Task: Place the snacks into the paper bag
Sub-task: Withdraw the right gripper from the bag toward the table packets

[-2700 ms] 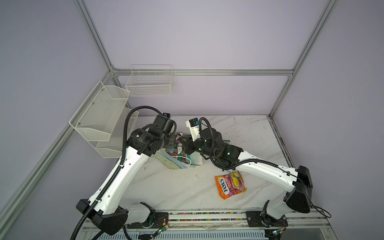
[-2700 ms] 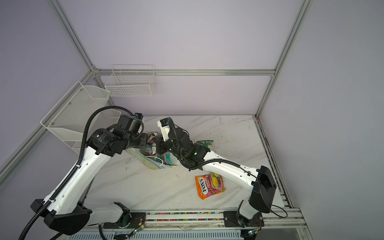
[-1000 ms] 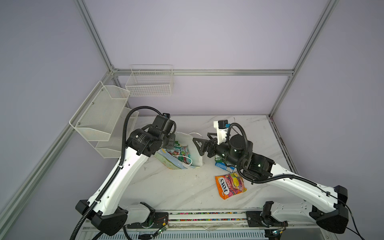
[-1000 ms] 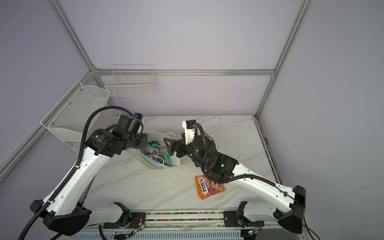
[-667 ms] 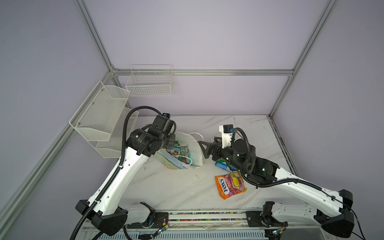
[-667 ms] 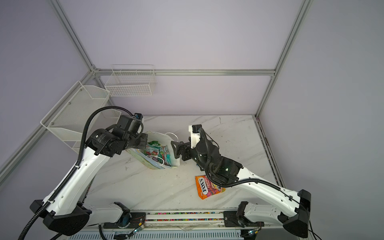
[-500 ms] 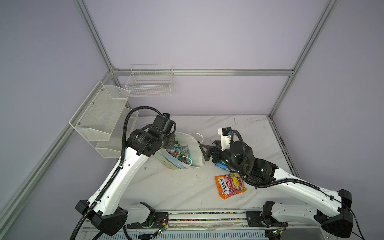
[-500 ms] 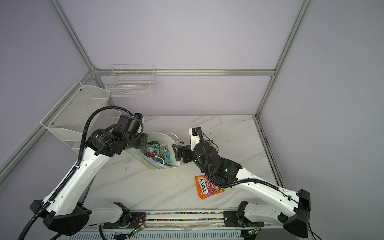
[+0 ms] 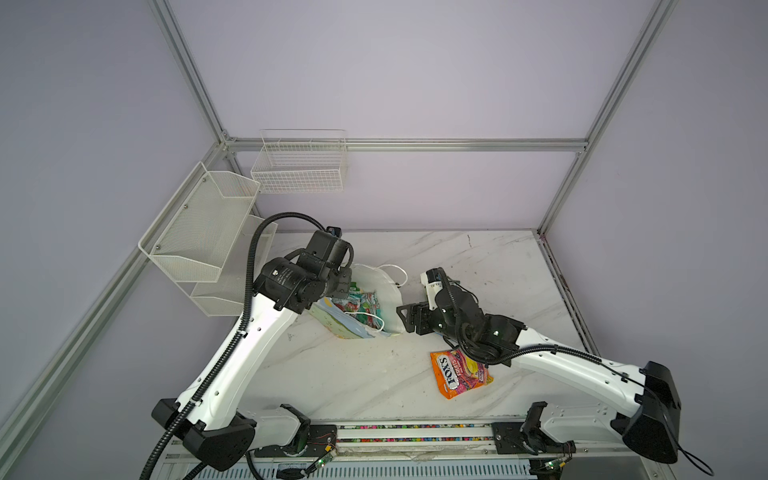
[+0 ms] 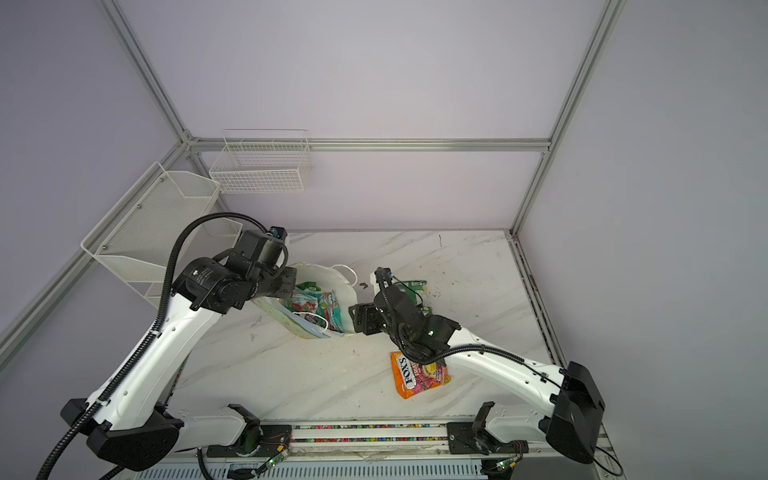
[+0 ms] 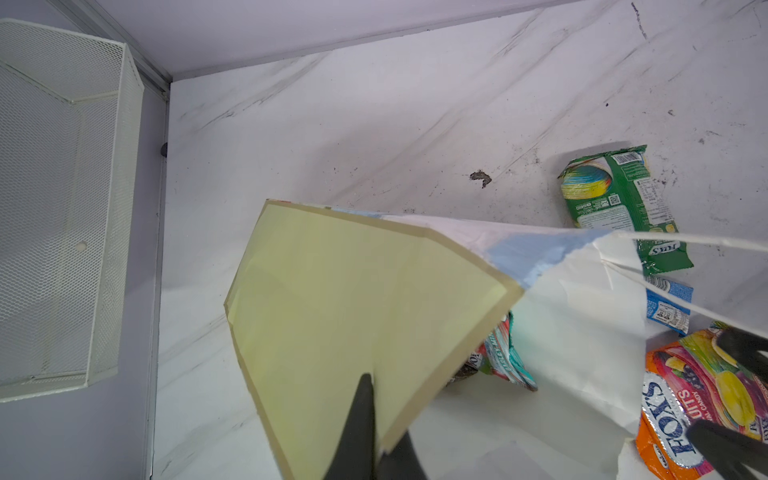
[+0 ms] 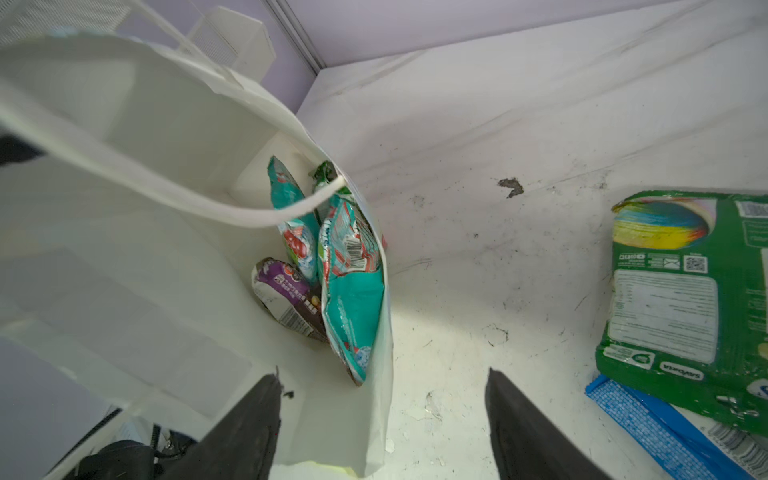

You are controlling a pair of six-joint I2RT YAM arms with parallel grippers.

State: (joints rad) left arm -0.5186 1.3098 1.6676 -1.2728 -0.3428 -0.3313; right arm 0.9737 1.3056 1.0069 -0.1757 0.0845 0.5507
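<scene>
The paper bag (image 9: 384, 286) lies tilted on the marble table with its mouth toward my right arm. My left gripper (image 11: 376, 440) is shut on the bag's yellow-green bottom panel (image 11: 353, 299). Inside lie two teal snacks (image 12: 353, 291) and a dark wrapper (image 12: 282, 295). My right gripper (image 12: 382, 399) is open at the bag's mouth, one finger inside the rim and one outside, holding nothing. An orange FOX'S bag (image 9: 459, 372) lies near the front. A green bag (image 12: 685, 282) rests partly on a blue packet (image 12: 656, 432) behind the right arm.
Two white wire baskets hang at the back left, one on the side wall (image 9: 203, 232) and one on the rear wall (image 9: 299, 166). A dark scrap (image 11: 481, 178) lies on the table behind the bag. A rail (image 9: 415, 428) runs along the table's front edge.
My right gripper has come down and toward the front, from above the bag to its mouth, and its jaws have opened wide. The left arm and the bag have stayed put.
</scene>
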